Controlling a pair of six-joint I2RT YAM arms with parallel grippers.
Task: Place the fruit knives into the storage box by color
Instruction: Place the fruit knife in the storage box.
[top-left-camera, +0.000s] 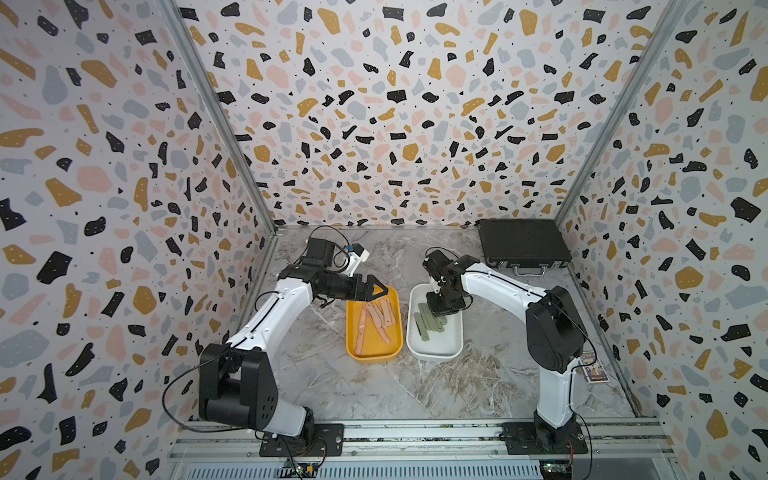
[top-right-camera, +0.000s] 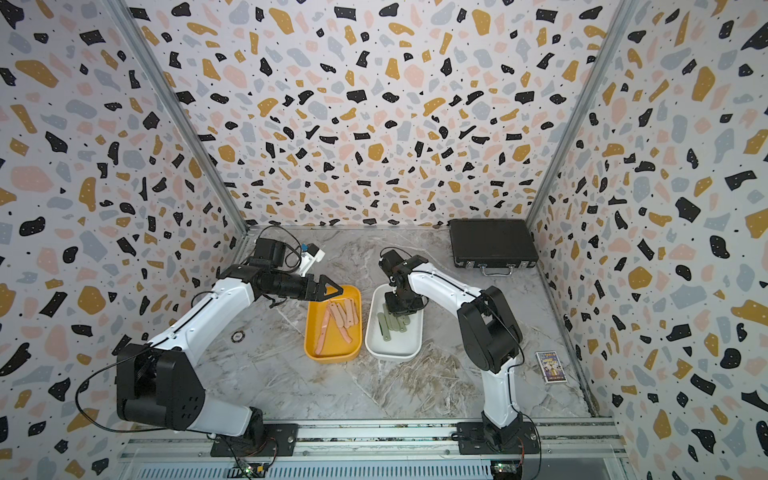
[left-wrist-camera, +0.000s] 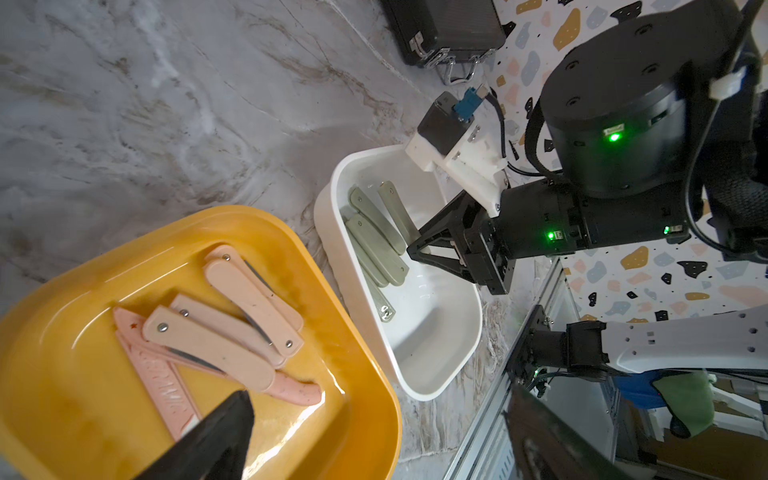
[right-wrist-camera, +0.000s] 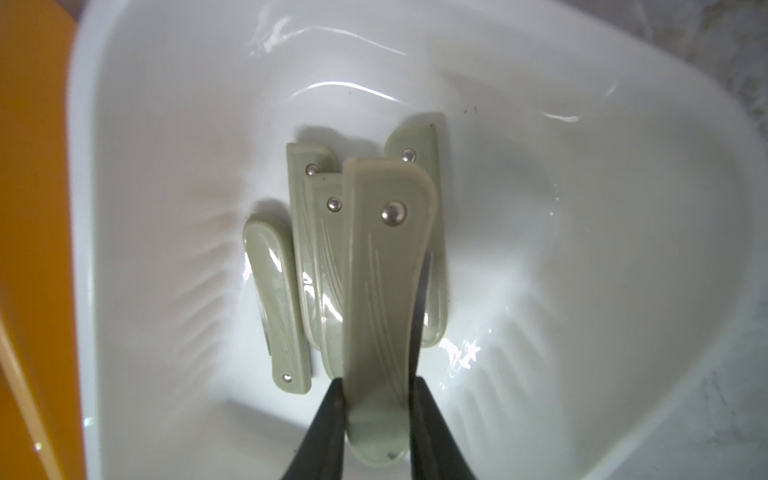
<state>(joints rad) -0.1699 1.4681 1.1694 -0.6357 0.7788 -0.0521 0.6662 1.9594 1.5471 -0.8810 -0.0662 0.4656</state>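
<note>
Right jaws grip a green knife (right-wrist-camera: 386, 299) over the white box (top-left-camera: 434, 354), seemingly clear of the green pile (right-wrist-camera: 318, 253) inside. Left jaws gape above the yellow box (top-left-camera: 374, 355) alongside.

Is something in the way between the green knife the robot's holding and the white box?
Nothing visible blocks it. The right gripper is shut on the green folding knife over the white box. Only the other green knives lie on the box floor beneath, so it would probably land on them.
</note>
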